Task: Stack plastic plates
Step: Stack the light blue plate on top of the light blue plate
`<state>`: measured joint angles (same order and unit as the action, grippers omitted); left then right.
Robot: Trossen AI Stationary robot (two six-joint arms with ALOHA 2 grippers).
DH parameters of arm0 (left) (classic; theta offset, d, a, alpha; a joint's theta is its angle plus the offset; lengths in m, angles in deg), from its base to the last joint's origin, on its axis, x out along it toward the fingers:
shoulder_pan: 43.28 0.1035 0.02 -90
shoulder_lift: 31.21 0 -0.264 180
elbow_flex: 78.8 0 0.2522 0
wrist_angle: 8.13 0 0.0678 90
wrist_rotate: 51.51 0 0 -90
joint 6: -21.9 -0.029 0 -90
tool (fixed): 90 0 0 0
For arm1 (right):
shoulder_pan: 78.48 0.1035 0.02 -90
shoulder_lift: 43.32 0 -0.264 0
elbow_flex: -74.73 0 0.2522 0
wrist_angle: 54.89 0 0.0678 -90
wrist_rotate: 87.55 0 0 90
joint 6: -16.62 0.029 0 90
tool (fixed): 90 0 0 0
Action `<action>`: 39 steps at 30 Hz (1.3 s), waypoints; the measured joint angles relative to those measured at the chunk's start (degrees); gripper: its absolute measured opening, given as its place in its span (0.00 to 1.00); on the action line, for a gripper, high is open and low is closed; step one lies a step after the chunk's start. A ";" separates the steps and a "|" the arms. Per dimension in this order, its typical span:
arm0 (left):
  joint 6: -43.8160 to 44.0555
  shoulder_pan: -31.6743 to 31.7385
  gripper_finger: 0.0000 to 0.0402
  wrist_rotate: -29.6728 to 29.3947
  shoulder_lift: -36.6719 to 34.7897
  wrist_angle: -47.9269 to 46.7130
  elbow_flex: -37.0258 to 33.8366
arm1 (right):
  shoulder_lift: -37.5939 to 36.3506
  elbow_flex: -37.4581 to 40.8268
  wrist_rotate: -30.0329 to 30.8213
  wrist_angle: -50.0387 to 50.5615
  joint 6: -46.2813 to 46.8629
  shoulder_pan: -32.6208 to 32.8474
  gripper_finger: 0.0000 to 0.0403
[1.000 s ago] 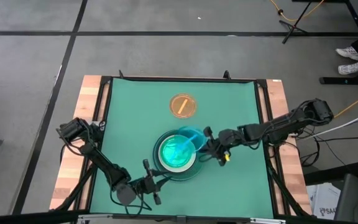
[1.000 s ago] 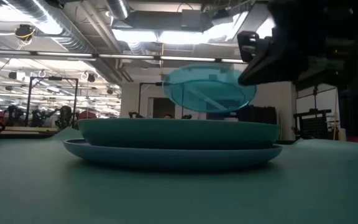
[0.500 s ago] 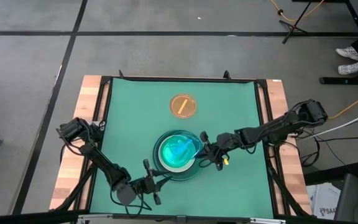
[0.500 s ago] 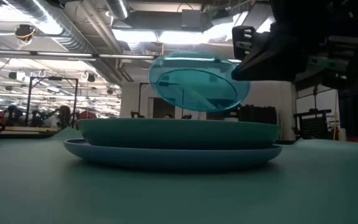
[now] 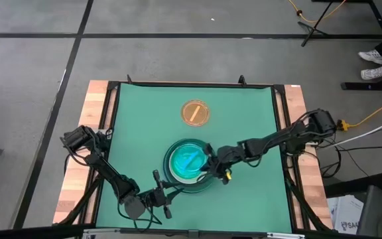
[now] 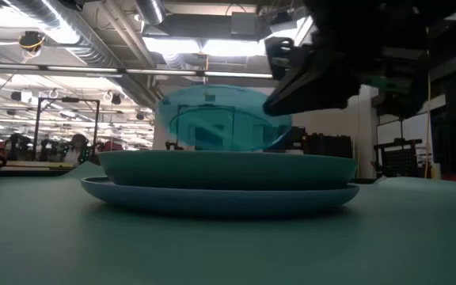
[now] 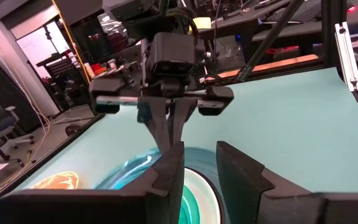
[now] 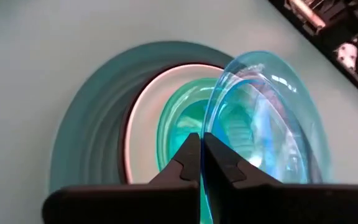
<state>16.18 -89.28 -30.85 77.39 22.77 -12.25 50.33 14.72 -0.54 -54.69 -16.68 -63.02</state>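
The right gripper, clenched on the rim of a translucent cyan plate, has carried it from the stack's three o'clock edge to over centre, tilted, just short of release. The left gripper waits at six o'clock, fingers slightly parted; the orange plate remains unstacked at twelve o'clock.

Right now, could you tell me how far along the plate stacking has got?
Mostly done: the stack of large, medium and small plates sits mid-table. In hand: the right gripper holds a tilted cyan plate just above the stack, not yet released. Left: the orange plate lies alone farther back. The left gripper waits at the near edge.
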 joint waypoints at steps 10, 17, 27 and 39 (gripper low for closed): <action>-0.38 0.00 0.22 0.13 0.00 -0.04 -0.02 | 5.73 -4.50 -1.25 3.89 1.92 0.00 0.01; -0.43 0.00 0.22 0.52 0.00 -0.06 -0.02 | 6.70 -4.50 -2.66 3.90 2.17 0.02 0.01; -0.41 0.00 0.22 1.68 0.00 -0.07 -0.02 | 6.68 -4.50 -1.57 3.03 8.08 -0.22 0.01; 0.04 0.00 0.22 2.82 0.00 -0.04 -0.02 | 6.68 -4.50 0.10 3.04 13.73 -0.22 0.25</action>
<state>16.22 -89.28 -28.03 77.39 22.73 -12.27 57.02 10.23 -0.43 -51.65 -2.95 -63.24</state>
